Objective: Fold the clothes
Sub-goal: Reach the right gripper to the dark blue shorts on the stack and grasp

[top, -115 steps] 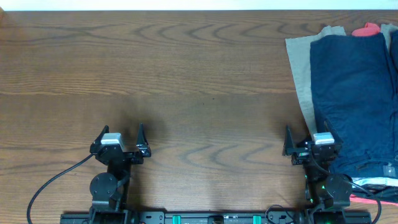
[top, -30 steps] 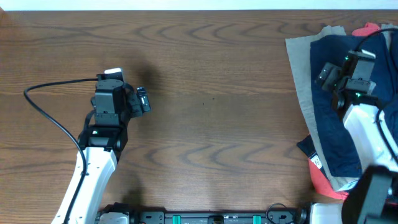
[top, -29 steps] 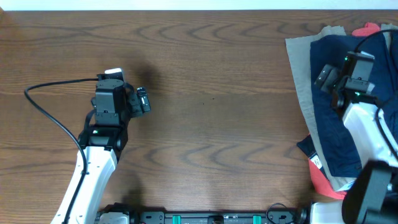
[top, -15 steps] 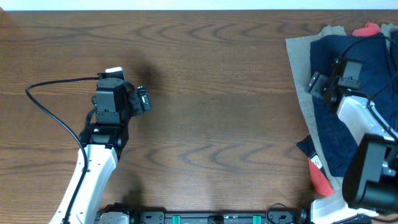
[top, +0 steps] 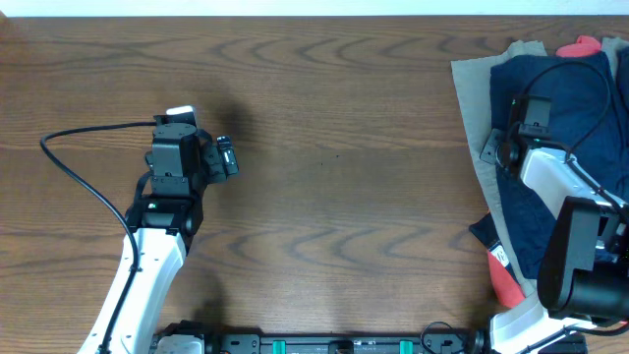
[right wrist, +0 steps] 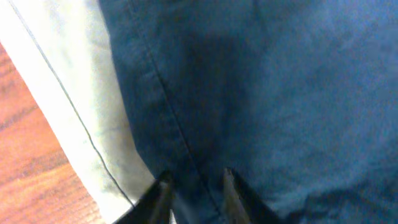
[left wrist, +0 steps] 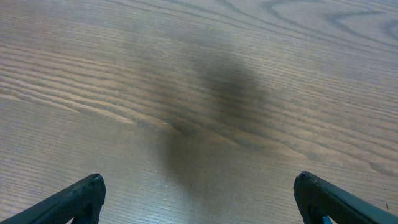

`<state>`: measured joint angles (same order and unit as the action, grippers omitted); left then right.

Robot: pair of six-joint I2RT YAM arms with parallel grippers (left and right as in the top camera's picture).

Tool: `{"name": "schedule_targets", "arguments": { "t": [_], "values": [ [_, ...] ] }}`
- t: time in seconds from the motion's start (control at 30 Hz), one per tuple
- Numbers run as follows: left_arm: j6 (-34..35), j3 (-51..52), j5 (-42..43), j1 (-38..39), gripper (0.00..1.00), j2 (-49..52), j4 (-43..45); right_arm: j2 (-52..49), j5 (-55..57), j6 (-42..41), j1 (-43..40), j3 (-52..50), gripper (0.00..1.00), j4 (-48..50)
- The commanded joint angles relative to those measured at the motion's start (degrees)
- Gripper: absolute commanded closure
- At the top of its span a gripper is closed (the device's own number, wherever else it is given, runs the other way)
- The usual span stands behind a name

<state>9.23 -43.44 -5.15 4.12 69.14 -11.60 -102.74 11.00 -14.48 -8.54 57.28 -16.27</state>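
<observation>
A pile of clothes lies at the table's right edge. On top is a navy garment (top: 555,88) (right wrist: 280,93), with a beige one (top: 474,98) (right wrist: 74,106) under it and red cloth (top: 580,45) peeking out at the back. My right gripper (top: 496,149) (right wrist: 196,177) is down on the navy garment's left edge. Its fingers stand close together with a seamed fold of navy cloth between them. My left gripper (top: 226,157) (left wrist: 199,186) hovers wide open over bare wood at the left, holding nothing.
More red cloth (top: 506,285) and a white label show at the pile's near corner. The wooden table (top: 334,147) stretches between the two arms. The left arm's black cable (top: 69,138) loops over the table at the far left.
My right gripper has moved down and toward the back to the navy garment's left edge, and its fingers have closed from wide to narrow on the cloth. The left arm has also moved toward the back.
</observation>
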Motion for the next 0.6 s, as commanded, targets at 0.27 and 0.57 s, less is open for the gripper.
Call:
{"name": "schedule_targets", "arguments": {
  "t": [0.27, 0.57],
  "values": [
    [0.74, -1.25, -0.9, -0.35, 0.02, 0.11, 0.13, -0.26, 2.64, 0.17, 0.57, 0.46, 0.99, 0.13],
    [0.74, -1.25, -0.92, -0.35, 0.02, 0.11, 0.13, 0.39, -3.69, 0.44, 0.59, 1.66, 0.67, 1.4]
  ]
}}
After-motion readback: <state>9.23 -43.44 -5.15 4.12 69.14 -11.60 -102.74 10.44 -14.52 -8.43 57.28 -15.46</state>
